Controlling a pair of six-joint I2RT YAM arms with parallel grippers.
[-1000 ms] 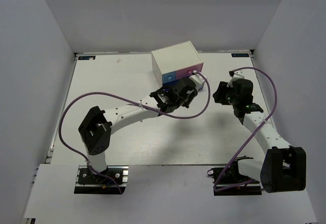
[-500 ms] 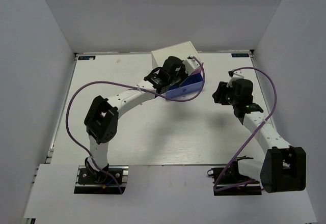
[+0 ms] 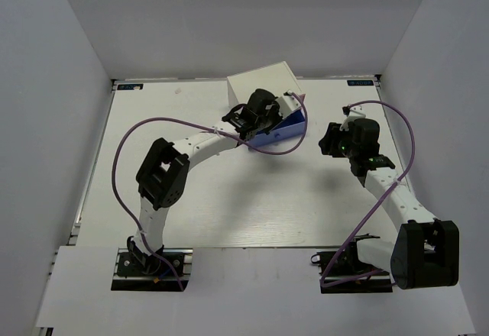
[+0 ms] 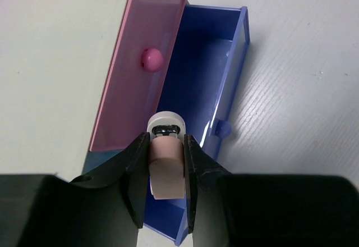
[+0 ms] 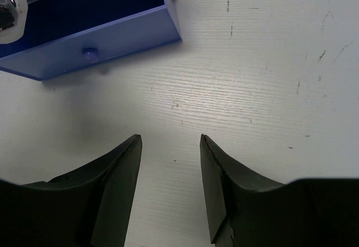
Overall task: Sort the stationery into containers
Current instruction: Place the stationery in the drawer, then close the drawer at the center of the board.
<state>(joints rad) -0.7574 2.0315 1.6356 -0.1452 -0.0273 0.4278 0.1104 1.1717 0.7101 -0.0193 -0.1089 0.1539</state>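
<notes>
Pinkish-beige stapler is clamped in your left hand [image 4: 166, 151]. The fingers are closed most of the way, one on each long side of the stapler. A white round piece [image 4: 166, 124] with a shiny centre sits at the stapler's far end; it is the end of its base.

The stapler hangs over the open periwinkle drawer [image 4: 202, 73], near one end of it and inside the walls. Can't tell whether it touches the drawer floor. The visible part of the floor is bare.

The drawer's knob [image 4: 224, 129] is on its outer front, just beside the stapler in the wrist view. The pink drawer front [image 4: 140, 50], with its pink knob [image 4: 151, 60], runs along the drawer's box side. The white box [image 3: 263, 84] sits behind the drawer.

Your right hand [image 5: 170, 140] is off the drawer's knob side, well apart from it, over bare worktop [image 5: 252, 90]. Its jaws are parted partway and nothing is between them.
</notes>
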